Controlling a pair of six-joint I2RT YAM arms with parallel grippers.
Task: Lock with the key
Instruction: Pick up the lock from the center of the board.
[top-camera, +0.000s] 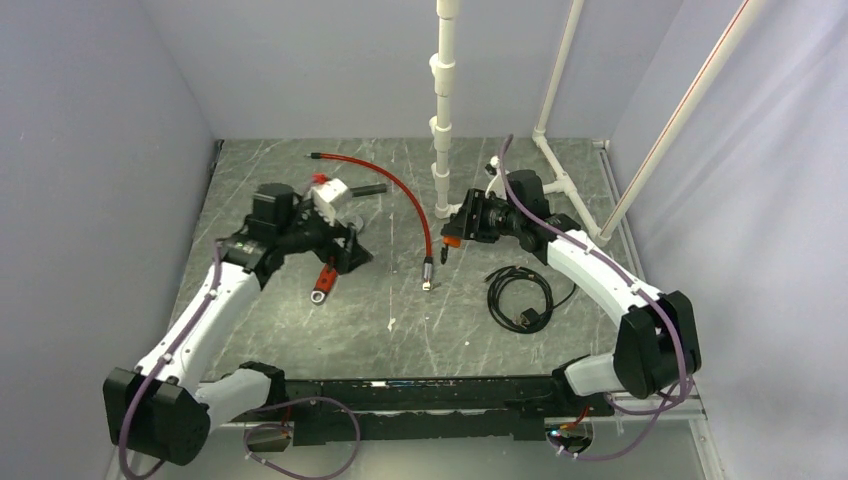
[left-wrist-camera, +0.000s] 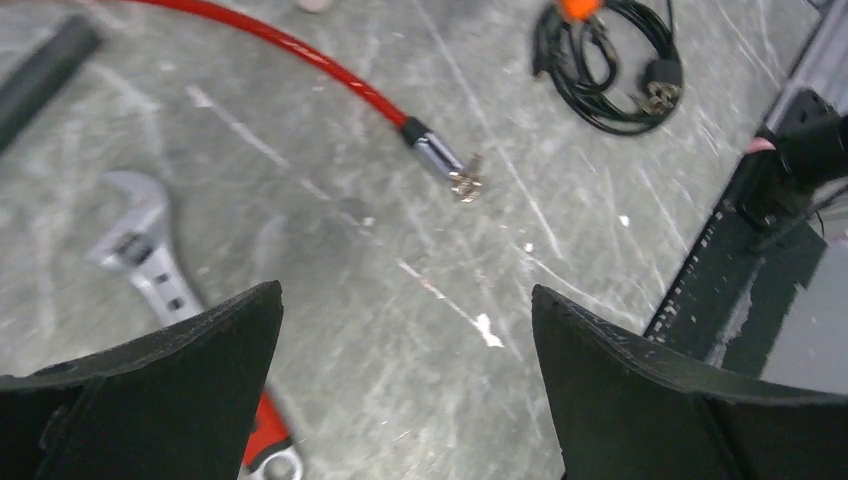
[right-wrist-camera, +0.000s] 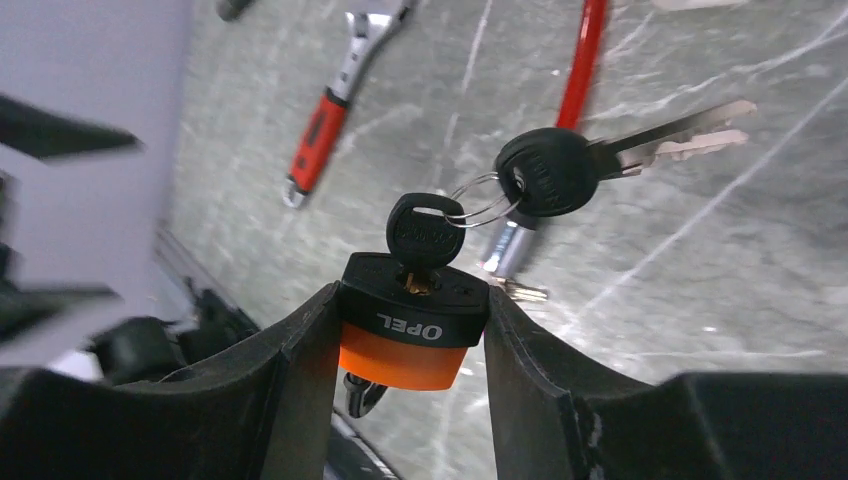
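Observation:
My right gripper is shut on the small orange padlock with a black top, held above the table. A key with a black head sits in its keyhole. A ring links it to a second black-headed key that hangs free. The padlock's steel shackle shows below the body. In the top view the right gripper holds the padlock at mid table. My left gripper is open and empty above the table, its fingers wide apart.
A red-handled wrench lies by the left gripper and shows in both wrist views. A red cable curves across the middle, its metal end free. A coiled black cable lies at right. A white pipe frame stands behind.

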